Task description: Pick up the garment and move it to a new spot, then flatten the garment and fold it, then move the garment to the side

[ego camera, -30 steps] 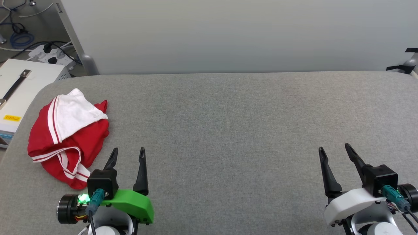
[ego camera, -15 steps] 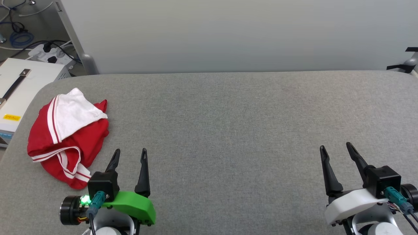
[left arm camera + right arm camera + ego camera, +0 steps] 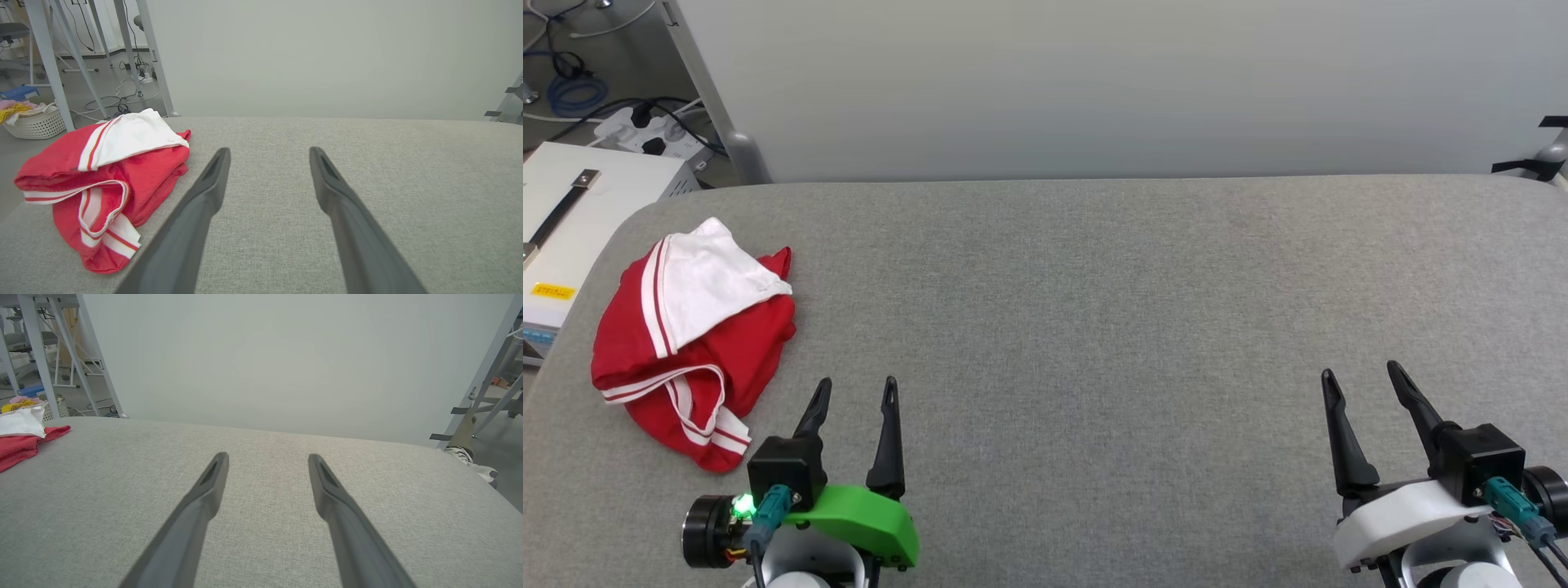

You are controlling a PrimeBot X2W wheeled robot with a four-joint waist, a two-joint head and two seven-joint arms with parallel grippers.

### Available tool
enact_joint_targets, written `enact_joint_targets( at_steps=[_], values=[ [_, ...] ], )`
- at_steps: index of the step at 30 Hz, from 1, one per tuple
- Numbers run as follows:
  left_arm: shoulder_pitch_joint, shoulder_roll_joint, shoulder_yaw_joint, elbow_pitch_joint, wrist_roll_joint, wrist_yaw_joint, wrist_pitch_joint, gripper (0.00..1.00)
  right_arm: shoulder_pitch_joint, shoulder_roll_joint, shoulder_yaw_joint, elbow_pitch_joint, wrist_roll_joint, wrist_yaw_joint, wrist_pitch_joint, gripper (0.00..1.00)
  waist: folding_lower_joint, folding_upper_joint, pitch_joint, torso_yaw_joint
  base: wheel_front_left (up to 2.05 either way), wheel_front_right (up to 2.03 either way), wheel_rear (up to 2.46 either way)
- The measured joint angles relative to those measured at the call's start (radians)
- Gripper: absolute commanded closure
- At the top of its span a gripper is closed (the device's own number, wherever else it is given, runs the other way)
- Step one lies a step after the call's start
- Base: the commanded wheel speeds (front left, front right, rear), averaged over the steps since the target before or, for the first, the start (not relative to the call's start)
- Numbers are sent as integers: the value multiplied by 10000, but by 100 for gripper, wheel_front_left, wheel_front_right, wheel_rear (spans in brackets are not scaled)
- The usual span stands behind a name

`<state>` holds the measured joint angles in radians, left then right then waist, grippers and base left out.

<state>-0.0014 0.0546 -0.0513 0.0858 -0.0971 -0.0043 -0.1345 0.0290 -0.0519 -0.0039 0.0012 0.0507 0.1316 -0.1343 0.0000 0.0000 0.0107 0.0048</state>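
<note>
The garment [image 3: 690, 343] lies bunched in a red heap with a white sleeve on top and striped trim, at the left end of the grey padded table [image 3: 1094, 310]. It appears again in the left wrist view [image 3: 102, 179] and at the left edge of the right wrist view [image 3: 20, 443]. My left gripper [image 3: 858, 392] hovers open just right of the heap's near end, touching nothing. Far off at the lower right, my right gripper [image 3: 1360, 380] is open over bare cloth. Both pairs of fingers [image 3: 212, 179] [image 3: 212, 482] are empty.
A white box [image 3: 564, 220] with a dark handle stands off the table's left edge, with cables and a power strip [image 3: 645, 135] behind it. A pale wall panel [image 3: 1094, 82] backs the table. A laundry basket [image 3: 34, 122] sits on the floor; a shoe [image 3: 470, 463] shows at the right.
The left gripper has slid slightly right and nearer to me; the right gripper stayed in place. The garment has not moved. Both stayed open.
</note>
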Motion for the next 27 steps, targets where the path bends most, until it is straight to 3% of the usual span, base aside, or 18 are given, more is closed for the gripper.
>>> enact_joint_targets(
  at_steps=[11, 27],
  values=[
    [0, 0, -59, 119, -96, 2, -234, 0, 7, 0, 25, 19, 90, 0, -230, 0, 0, 0, 47, 94, 0, 0, 0],
    [0, -2, -157, 370, -368, 100, -598, 0, 99, 2, 627, 109, 192, 0, -587, 0, 0, 0, 116, 1198, 0, 0, 0]
  ],
)
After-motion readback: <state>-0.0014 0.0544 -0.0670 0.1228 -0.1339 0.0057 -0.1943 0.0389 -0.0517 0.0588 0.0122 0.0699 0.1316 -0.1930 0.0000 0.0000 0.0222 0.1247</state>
